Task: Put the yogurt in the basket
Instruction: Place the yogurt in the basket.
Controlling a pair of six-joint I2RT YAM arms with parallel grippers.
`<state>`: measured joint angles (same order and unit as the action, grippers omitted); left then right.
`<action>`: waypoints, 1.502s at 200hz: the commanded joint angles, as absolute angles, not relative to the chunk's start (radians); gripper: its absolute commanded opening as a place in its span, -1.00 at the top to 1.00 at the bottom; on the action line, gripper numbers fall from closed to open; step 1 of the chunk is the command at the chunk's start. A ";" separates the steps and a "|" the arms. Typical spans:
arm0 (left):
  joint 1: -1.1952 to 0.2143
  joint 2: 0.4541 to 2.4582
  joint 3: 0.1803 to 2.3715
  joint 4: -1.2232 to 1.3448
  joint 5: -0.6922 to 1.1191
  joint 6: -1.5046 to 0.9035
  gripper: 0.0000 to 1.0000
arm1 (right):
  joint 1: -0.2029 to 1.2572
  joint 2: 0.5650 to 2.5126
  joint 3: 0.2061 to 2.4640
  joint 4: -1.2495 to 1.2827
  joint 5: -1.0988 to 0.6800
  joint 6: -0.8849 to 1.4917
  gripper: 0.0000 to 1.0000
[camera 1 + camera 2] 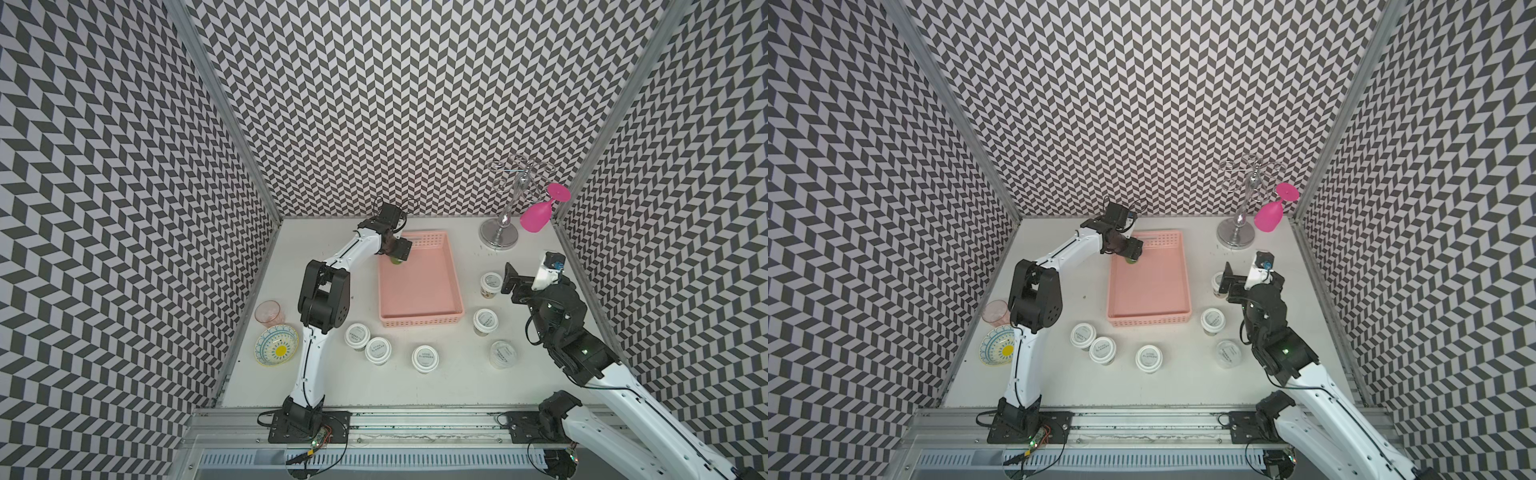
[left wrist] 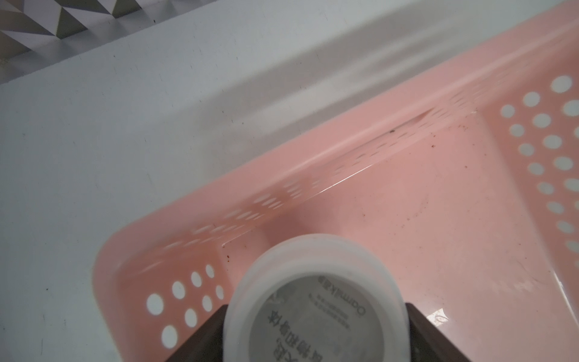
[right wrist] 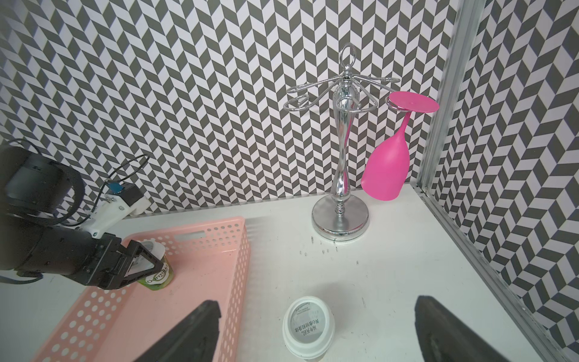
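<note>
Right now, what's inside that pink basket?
One white-lidded green yogurt tub, gripped by the left pincer, near a far corner of the basket. Elsewhere its floor shows bare. The pincer covers part of that corner, so whether the tub rests on the floor cannot be told.

Both top views high overhead, downward; wrist views close, the basket (image 2: 282,169) in each

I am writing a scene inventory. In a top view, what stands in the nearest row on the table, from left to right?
From the left: patterned bowl → white tub → second white tub → third white tub → translucent tub.
</note>
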<state>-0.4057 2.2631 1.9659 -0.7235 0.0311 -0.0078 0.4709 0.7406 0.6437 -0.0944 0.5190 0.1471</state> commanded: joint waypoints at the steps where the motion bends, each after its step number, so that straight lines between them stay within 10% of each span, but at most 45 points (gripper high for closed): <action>1: -0.410 2.214 1.948 -0.715 0.003 0.009 -0.67 | 0.464 0.742 0.639 -0.050 0.503 0.157 -0.99; 300: -0.421 1.930 1.819 -0.655 -0.055 0.027 -1.00 | 0.453 0.766 0.641 -0.053 0.506 0.161 -0.99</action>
<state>-0.4122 2.0106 1.8717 -0.6945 -0.0341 0.0101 0.4614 0.7567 0.6437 -0.0891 0.5018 0.1501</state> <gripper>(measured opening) 0.998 0.995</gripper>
